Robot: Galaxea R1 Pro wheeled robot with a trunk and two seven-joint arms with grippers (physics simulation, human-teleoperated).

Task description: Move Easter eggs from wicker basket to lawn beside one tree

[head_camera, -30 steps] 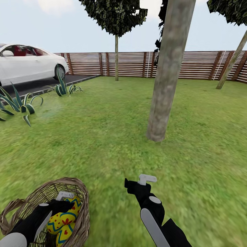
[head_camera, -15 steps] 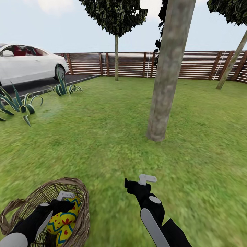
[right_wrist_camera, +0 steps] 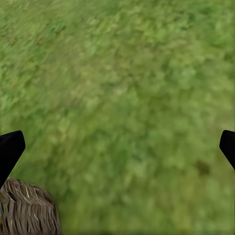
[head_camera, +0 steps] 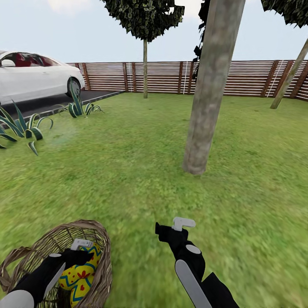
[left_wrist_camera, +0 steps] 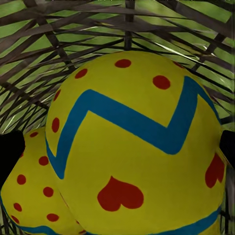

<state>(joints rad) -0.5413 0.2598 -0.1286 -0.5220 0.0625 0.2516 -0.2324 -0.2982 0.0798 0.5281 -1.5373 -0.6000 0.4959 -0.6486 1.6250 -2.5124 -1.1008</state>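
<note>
The wicker basket sits on the lawn at the lower left. Inside it lie yellow Easter eggs with blue zigzags and red marks. My left gripper reaches down into the basket, open. In the left wrist view one large egg lies between its black fingertips, a second egg beside it, with the woven wall behind. My right gripper hovers open over bare grass, right of the basket. The thick grey-brown tree stands ahead.
A white car is parked on the dark driveway at the left, with spiky plants along the lawn's edge. A brown slat fence closes the back. A thin-trunked tree and a leaning one stand farther off.
The whole head picture has shifted slightly, so the camera moved a little. Both grippers and the eggs hold about the same places.
</note>
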